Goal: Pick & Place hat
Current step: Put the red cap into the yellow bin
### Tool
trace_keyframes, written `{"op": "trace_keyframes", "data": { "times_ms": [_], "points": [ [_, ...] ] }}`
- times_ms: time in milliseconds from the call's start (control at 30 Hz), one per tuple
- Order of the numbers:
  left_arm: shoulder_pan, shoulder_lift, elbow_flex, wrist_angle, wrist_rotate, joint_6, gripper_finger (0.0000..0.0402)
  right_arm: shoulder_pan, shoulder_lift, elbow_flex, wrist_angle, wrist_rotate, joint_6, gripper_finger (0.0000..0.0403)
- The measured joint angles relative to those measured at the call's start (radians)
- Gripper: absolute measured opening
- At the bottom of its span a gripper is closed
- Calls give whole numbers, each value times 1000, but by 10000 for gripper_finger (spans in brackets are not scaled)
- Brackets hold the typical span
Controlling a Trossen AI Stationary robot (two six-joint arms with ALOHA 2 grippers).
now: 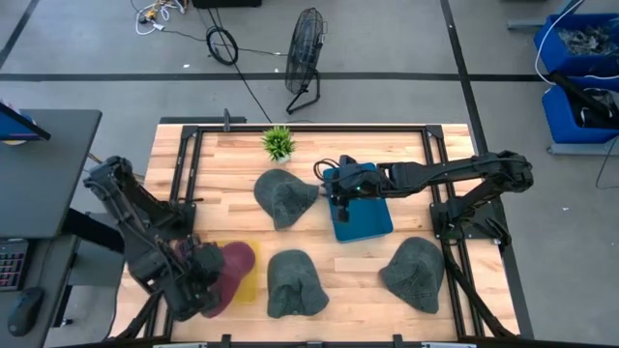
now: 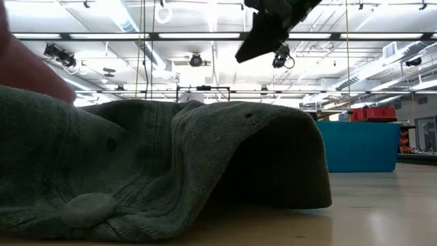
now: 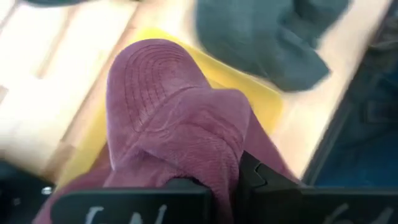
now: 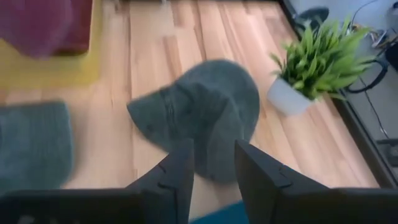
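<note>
Your left tool (image 1: 198, 280) sits at the table's near left corner, its fingers (image 3: 186, 193) clamped together on the maroon hat (image 3: 174, 124). That hat is ribbed corduroy with stitched rings curving along its brim, and the cloth bunches into folds where the fingers pinch it. It hangs above a yellow mat (image 1: 253, 280), covering most of it, so that only the mat's right edge shows from above.

Your right tool (image 1: 340, 189) hovers over the left edge of the blue tray (image 1: 372, 220) near the table's middle, and its two dark fingers (image 4: 177, 174) stand apart with nothing between them. Just beyond those fingers you see a grey-green hat (image 4: 205, 112) lying flat on the wood, soft and rumpled, with its brim pointing toward the left tool's side. A small potted plant (image 1: 279, 143) stands just behind that hat, at the far edge of the table (image 1: 222, 208).

Two more grey-green hats rest along the near side: one (image 1: 293, 283) just right of the yellow mat, and one (image 1: 414, 274) toward the right corner, below the tray. The level camera is filled by one of these, a knitted cloth with a round button on top
</note>
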Motion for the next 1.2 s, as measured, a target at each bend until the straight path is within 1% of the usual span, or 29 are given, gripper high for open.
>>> {"op": "trace_keyframes", "data": {
  "times_ms": [67, 167, 233, 300, 367, 433, 467, 567, 667, 733, 800, 900, 1033, 1200],
  "points": [
    [37, 0, 0, -9, 24, 0, 20, 10, 20, 2, 38, -2, 3, 118],
    [88, 0, 0, -4, 76, 0, 20, 36, 76, 2, 72, -3, -48, 113],
    [112, 0, 0, -4, 115, 0, 22, 56, 126, 1, 97, -6, -58, 101],
    [132, 1, 0, -3, 157, 0, 29, 79, 187, 0, 179, -11, -60, 81],
    [151, 1, 0, -9, 185, 1, 43, 103, 252, 0, 268, -36, -83, 53],
    [165, 1, 0, -29, 190, 1, 62, 127, 319, 1, 373, -61, -110, 20],
    [171, 1, 0, -38, 190, 1, 72, 141, 349, 0, 412, -72, -126, 10],
    [187, 1, 0, -78, 204, 2, 100, 179, 423, 21, 560, -81, -144, 10],
    [201, 1, 0, -119, 236, 5, 110, 206, 477, 82, 630, -82, -153, 5],
    [202, 1, 0, -117, 266, 43, 105, 219, 510, 135, 650, -81, -186, 4],
    [202, 1, 2, -132, 314, 78, 91, 225, 543, 199, 651, -82, -204, 5],
    [200, 1, 20, -180, 376, 56, 62, 226, 581, 298, 608, -105, -207, 3],
    [180, 1, 45, -183, 380, 47, 12, 222, 631, 383, 568, -125, -210, 2],
    [145, 11, 57, -182, 366, -4, 7, 205, 679, 467, 570, -132, -219, 2]
  ]
}}
